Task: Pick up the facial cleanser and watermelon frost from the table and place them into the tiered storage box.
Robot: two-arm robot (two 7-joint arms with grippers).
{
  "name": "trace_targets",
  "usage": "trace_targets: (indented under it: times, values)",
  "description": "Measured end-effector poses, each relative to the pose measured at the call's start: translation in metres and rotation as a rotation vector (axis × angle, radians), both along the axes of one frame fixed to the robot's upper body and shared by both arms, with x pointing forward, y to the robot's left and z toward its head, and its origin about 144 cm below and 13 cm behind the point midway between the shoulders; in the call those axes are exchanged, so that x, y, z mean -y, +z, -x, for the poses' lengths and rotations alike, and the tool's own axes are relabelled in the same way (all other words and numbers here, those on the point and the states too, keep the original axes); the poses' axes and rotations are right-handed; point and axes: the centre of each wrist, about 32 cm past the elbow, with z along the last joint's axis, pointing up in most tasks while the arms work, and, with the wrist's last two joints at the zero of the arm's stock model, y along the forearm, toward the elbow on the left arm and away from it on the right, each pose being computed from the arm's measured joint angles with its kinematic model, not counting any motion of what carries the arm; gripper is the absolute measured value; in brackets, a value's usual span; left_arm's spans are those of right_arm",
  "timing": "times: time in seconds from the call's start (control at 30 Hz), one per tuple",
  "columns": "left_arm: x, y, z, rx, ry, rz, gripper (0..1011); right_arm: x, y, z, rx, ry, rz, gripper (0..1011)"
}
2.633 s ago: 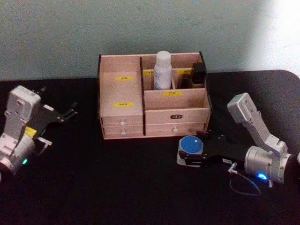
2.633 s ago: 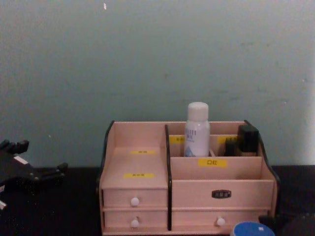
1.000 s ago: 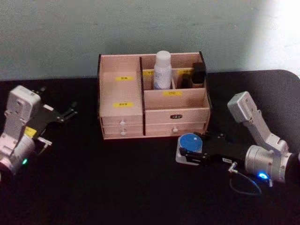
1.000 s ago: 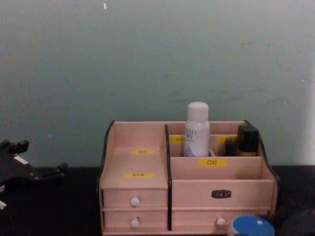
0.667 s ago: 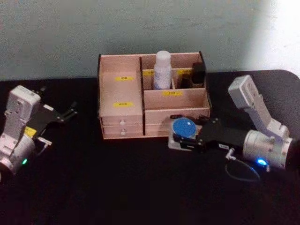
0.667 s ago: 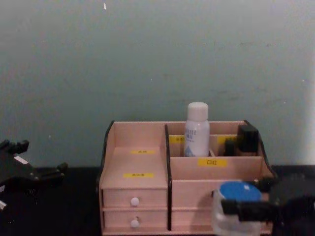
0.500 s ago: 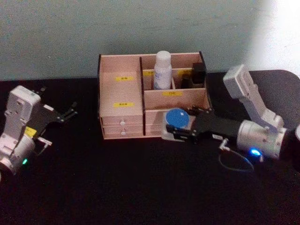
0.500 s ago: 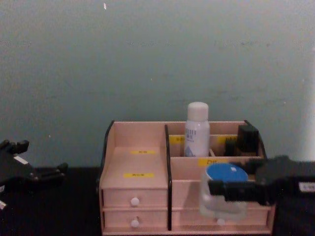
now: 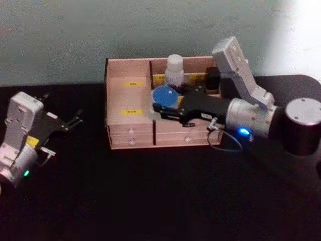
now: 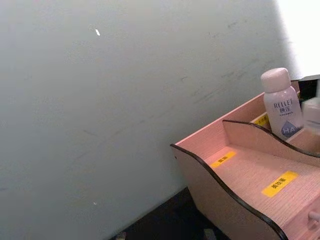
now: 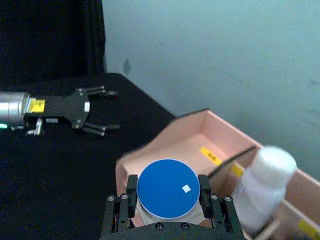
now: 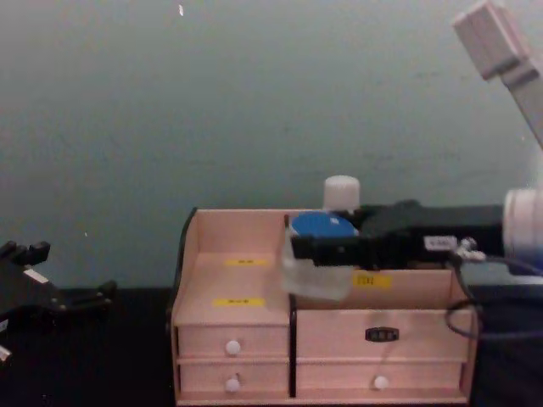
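Note:
The watermelon frost [image 9: 163, 94], a clear jar with a blue lid, hangs above the tiered storage box [image 9: 130, 108] near its middle divider. My right gripper [image 9: 161, 104] is shut on it from the right; the right wrist view shows fingers [image 11: 131, 192] on both sides of the lid [image 11: 168, 188]. In the chest view the jar [image 12: 321, 225] is level with the box's upper compartments. The facial cleanser [image 9: 174, 68], a white bottle, stands upright in a back compartment just behind the jar. My left gripper [image 9: 72, 120] hangs open above the table, far to the left.
A small dark bottle [image 9: 212, 78] stands in the box's back right compartment. The box's left stepped trays [image 10: 250, 175] hold nothing. Black table [image 9: 150, 201] spreads in front of the box. A cable [image 9: 228, 143] loops from my right wrist in front of the drawers.
My right gripper has carried the jar up from in front of the drawers, leftward and back, to above the box's middle. The left arm has not moved.

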Motion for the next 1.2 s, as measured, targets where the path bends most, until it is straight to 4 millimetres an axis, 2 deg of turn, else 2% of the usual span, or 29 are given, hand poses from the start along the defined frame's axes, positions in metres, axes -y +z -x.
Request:
trace_targets:
  times: [0.3,0.7,1.2]
  values:
    - [0.000,0.000,0.000,0.000,0.000,0.000,1001,-0.024,0.007,-0.027,0.016,0.035,-0.009,729]
    - [0.000,0.000,0.000,0.000,0.000,0.000,1001,-0.047,0.000,-0.051,-0.013,0.049,-0.009,729]
    - [0.000,0.000,0.000,0.000,0.000,0.000,1001,-0.056,-0.011,-0.061,-0.056,0.041,0.015,729]
